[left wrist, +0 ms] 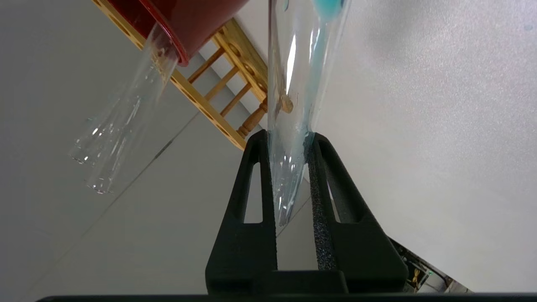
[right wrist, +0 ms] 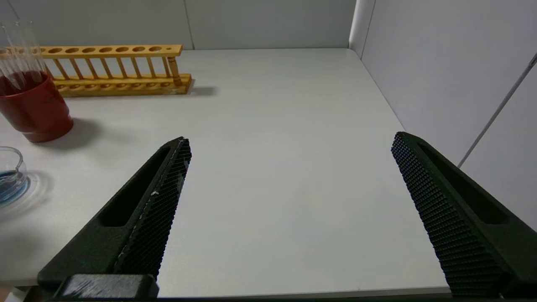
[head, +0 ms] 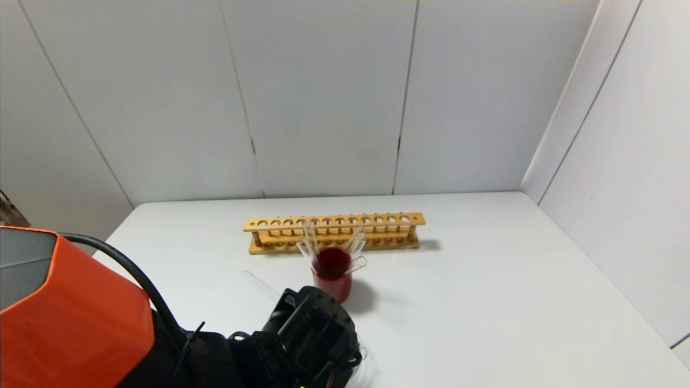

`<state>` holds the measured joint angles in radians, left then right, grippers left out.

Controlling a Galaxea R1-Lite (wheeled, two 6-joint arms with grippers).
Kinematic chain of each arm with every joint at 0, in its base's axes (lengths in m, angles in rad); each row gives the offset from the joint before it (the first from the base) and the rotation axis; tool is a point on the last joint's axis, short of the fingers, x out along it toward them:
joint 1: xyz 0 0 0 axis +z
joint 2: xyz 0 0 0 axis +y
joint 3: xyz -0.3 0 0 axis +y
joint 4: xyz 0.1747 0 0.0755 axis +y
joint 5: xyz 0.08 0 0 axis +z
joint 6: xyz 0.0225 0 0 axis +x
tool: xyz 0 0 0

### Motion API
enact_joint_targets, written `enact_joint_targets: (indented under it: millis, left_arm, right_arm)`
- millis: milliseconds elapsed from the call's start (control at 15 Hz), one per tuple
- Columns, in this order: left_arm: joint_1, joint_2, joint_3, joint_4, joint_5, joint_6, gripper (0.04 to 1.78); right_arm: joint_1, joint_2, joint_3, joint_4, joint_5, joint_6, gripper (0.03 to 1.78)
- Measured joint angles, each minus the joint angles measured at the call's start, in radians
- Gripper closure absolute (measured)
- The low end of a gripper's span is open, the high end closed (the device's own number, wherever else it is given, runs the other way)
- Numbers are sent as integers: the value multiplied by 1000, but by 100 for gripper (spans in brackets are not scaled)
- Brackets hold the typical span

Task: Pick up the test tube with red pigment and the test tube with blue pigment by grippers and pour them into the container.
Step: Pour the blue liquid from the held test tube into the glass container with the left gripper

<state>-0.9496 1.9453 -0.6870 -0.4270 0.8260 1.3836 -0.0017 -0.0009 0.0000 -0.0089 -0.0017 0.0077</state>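
At the near edge of the desk [head: 485, 280], low in the head view, my left hand [left wrist: 289, 167] is clamped tight on the blue tube [left wrist: 295, 96], both pads pressed against the glass. From the wrist camera I can see teal liquid at the far end of the tube and a thin blue streak running along its inside. The little glass cup [right wrist: 10, 176] sits on the desk right by that hand, and there's a shallow pool of blue in it. Behind it is the red beaker [head: 332, 275], with a few clear tubes [head: 308, 240] leaning in it, and the wooden rack [head: 334, 231] just past that. My right hand [right wrist: 289, 201] hovers over bare desk off to the right, spread wide with nothing in it.
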Motion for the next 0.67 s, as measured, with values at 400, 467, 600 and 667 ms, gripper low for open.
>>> enact_joint_targets:
  millis: [400,467,600,667]
  left_arm:
    - [-34,24,-26,1,26,20,152]
    - [-39,26,-26,1,33,21,152]
    - [-44,34,-26,1,40,27,152]
    - [-46,37,-26,1,41,29,152]
  right_arm:
    - [0,0,0,0,0,0,7]
    - [0,0,0,0,0,0,7]
    - [0,0,0,0,0,0,7]
    - [0,0,0,0,0,0,7]
